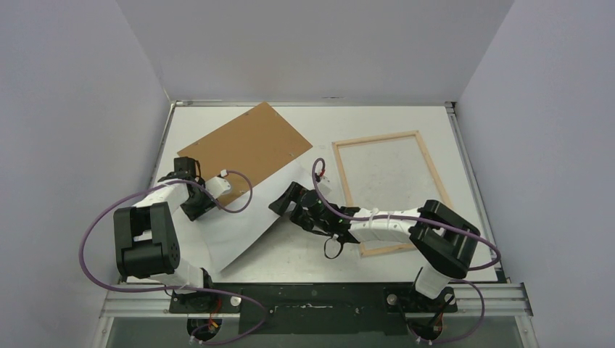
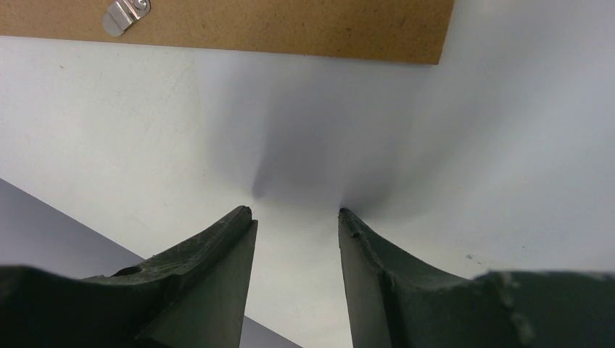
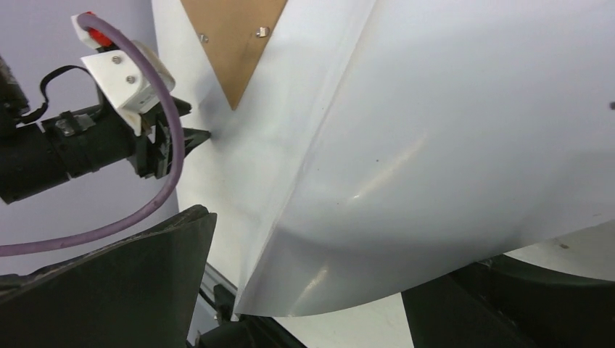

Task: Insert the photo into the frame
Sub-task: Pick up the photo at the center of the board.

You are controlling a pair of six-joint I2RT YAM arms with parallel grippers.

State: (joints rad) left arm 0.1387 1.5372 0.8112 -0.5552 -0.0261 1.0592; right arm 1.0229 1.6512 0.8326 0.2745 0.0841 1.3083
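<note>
While the frame lies flat on the right side of the worktop, with bare surface showing through its opening, the photo sits well apart from it; the sheet is spread between the two arms, only a white face showing, just beside a brown backing board.

The left gripper has its jaws part-way apart with both tips just above the bare worktop beyond the sheet's left edge; the surface around them is smooth, with only soft shadows on it; no paper is between them.

The right gripper stands with jaws spread wide around the photo's long front edge; that edge bows up off the worktop between them and is not clamped.

The sheet looks light, thin and floppy; it bows wherever it is lifted; its sheen suggests it may slide on the pads.

The safest hold is probably a shallow bite on an edge or corner, one on each side, keeping the paper gently taut; pressure in the middle risks a lasting dent.
</note>
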